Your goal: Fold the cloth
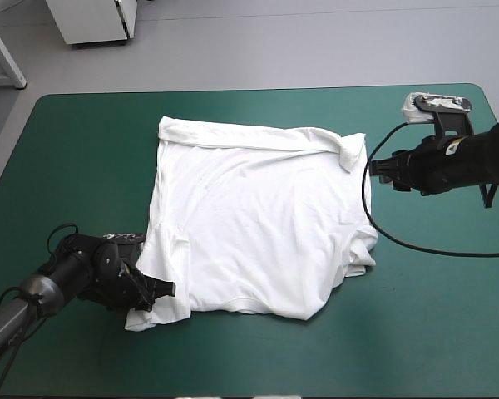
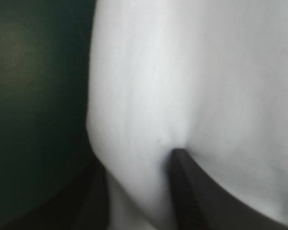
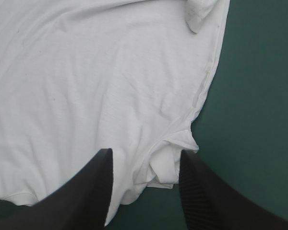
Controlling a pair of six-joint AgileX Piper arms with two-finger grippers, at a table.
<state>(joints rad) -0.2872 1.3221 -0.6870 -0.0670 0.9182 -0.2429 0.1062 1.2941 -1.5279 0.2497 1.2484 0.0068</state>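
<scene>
Left fingers (image 2: pixel 192 203) stand apart astride a corner of the T-shirt (image 1: pixel 249 224); right fingers (image 3: pixel 86 191), also parted, hover by its opposite edge.

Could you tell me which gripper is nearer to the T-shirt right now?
Left. The left gripper is at the T-shirt's near left corner, cloth between its fingers; the right gripper hangs off its far right corner, apart from it.

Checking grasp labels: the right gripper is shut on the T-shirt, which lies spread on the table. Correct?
No: the right gripper is open, fingers apart, holding nothing, as the right wrist view shows. The T-shirt does lie spread on the table.
</scene>
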